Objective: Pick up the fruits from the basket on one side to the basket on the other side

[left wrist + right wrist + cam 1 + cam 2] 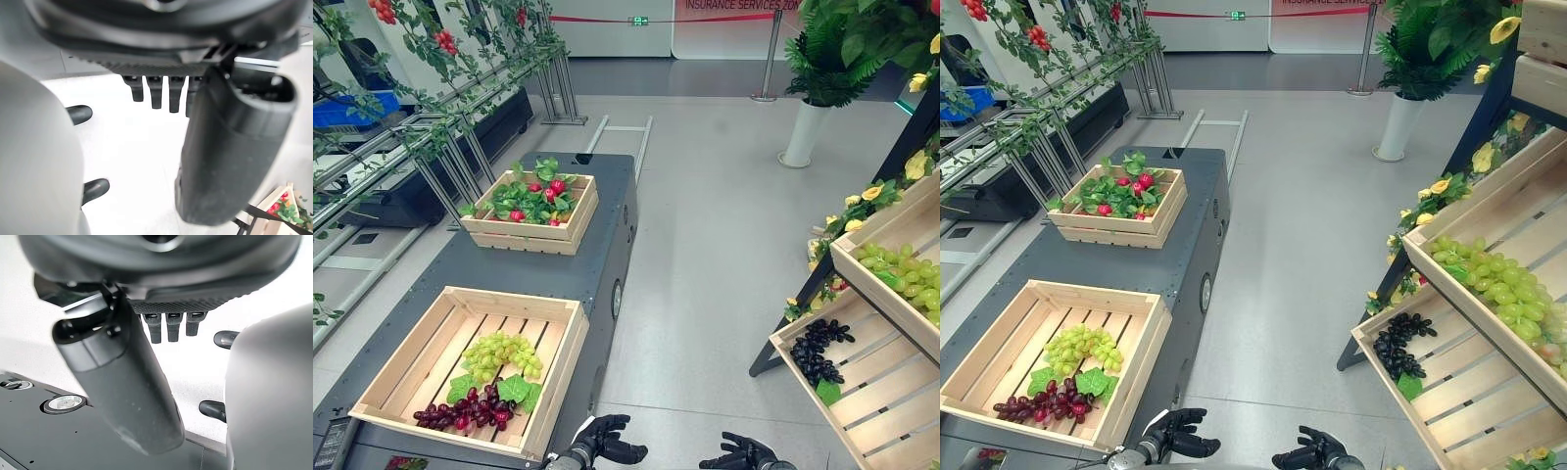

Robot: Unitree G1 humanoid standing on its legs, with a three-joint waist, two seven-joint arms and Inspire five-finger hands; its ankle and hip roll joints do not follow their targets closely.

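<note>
At the bottom edge, the left hand (607, 443) and right hand (742, 454) hang over bare grey floor (705, 294), both empty with fingers loosely relaxed. In the lower left, a wooden crate (470, 367) on the dark cart (568, 264) holds green grapes (502, 353) and red grapes (465, 407), the red bunch's long axis lying along the crate's near rim. At the right edge, the slanted shelf crates (886, 392) hold black grapes (816, 352) and, above them, more green grapes (906, 274), with open floor between cart and shelf.

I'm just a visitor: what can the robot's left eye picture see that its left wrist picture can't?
Left eye alone: the near crate with green grapes and red grapes, and the black grapes on the shelf at the right. Left wrist alone: a close look along the left hand, fingers straight, holding nothing. Both: that left hand and grey floor.
</note>
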